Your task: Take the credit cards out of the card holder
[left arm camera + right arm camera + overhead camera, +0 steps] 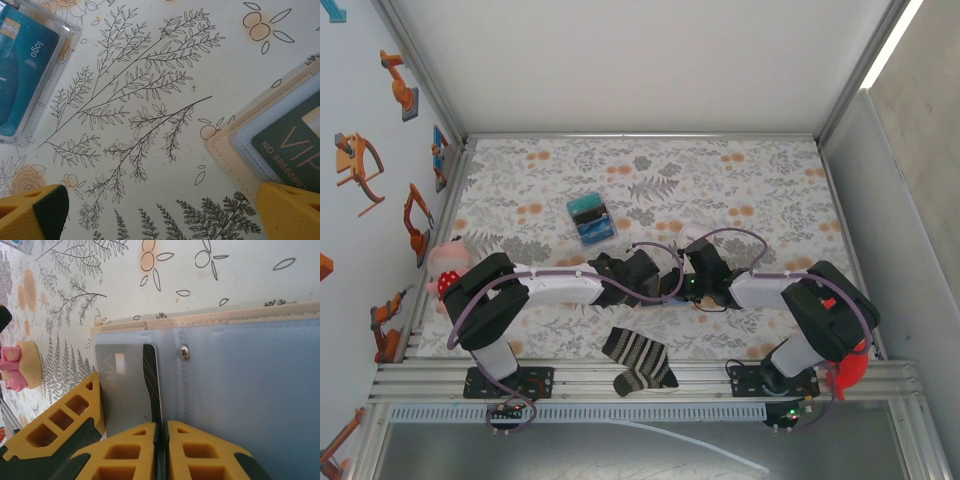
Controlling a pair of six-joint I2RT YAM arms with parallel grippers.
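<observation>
Both arms fold inward: left arm (pixel 555 285) reaching right, right arm (pixel 765 288) reaching left, wrists almost meeting in the middle. Left hand (pixel 160 215) sits low, jaws spread wide, nothing between them. Right hand (pixel 161 445) is pinched tight, yellow fingers (pixel 125 455) clamped on the edge of a dark card (pixel 152 385).

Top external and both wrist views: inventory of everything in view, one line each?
card holder: 1, tan with blue-grey panels, open, mid-table
credit card: 1, dark, partly in holder slot
clear box: 1, teal and blue cards inside, beyond the holder, toward the left
sock: 1, black-and-white striped, near edge
plush toy: 1, pink and white, left edge
red object: 1, near-right corner
tablecloth: 1, white floral
left fingers: 2, yellow, open, beside holder
right fingers: 2, yellow, shut on credit card
</observation>
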